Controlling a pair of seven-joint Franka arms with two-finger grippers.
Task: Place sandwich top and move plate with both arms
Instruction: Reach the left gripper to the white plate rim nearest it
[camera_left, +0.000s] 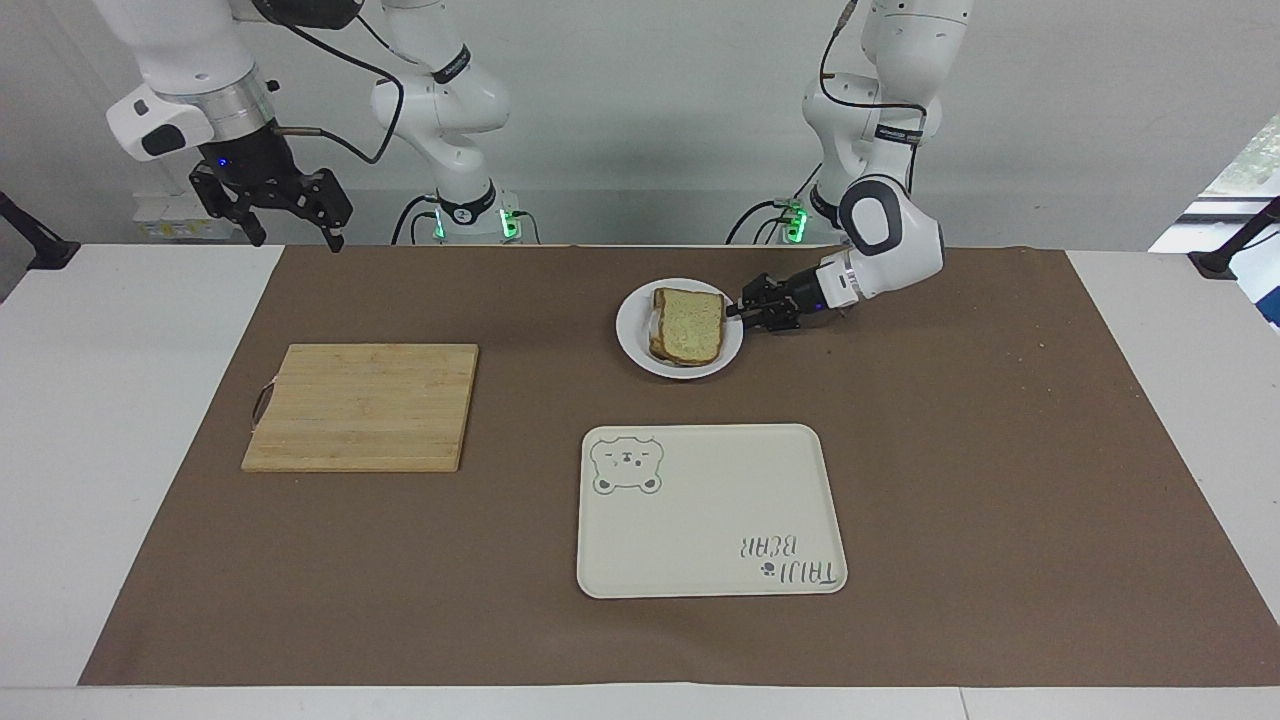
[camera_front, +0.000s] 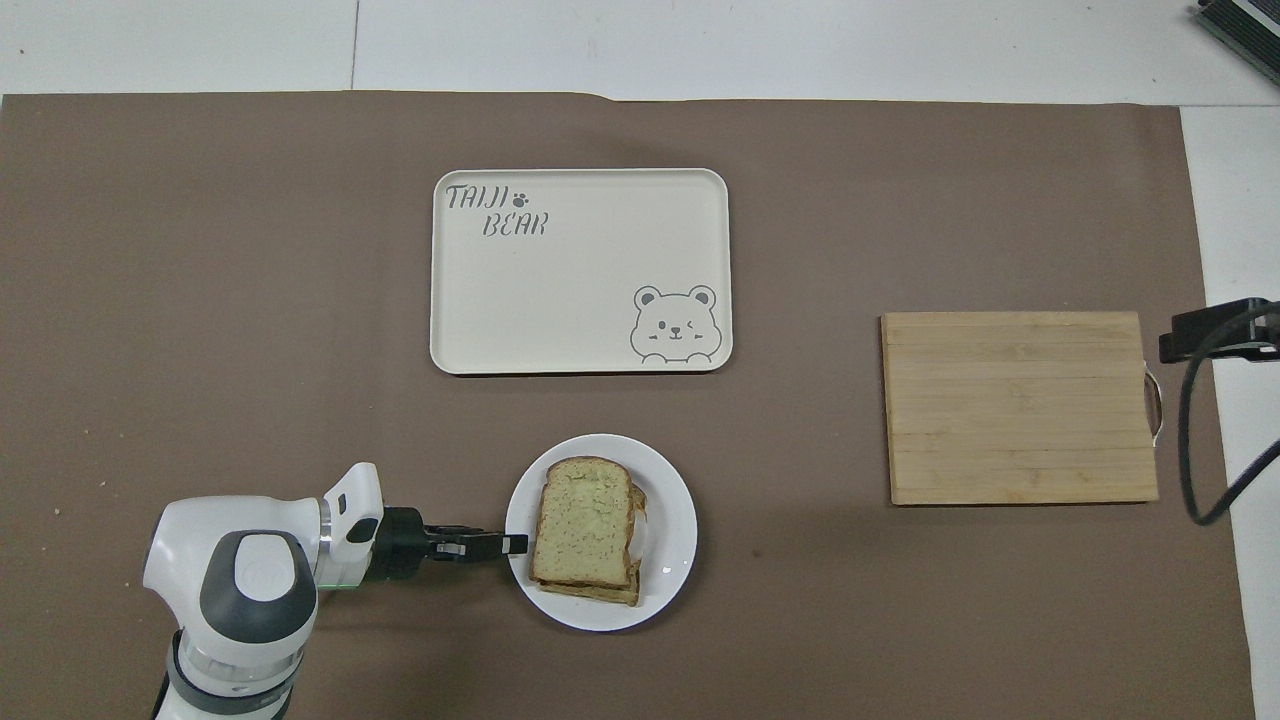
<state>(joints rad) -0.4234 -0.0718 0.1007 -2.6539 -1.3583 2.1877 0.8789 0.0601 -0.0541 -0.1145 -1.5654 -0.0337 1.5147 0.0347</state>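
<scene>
Mid-frame in the facing view lies the cream tray (camera_left: 711, 511). Above it, the plate (camera_left: 632, 335) carries the sandwich top (camera_left: 690, 324) — the left gripper (camera_left: 745, 311) is closing at the sandwich's edge. Upper left, the right gripper (camera_left: 290, 225) hangs spread.

This looks like a robotics lab, not a kitchen. Two white arms (camera_left: 880, 215) are bolted at the edge of a white tabletop (camera_left: 120, 400) covered by a brown mat (camera_left: 1000, 450), with loose cables (camera_left: 345, 60), green status lights (camera_left: 510, 222) and a bare grey wall (camera_left: 650, 100); probably camera mounts (camera_left: 1235, 240) at the corners.
</scene>
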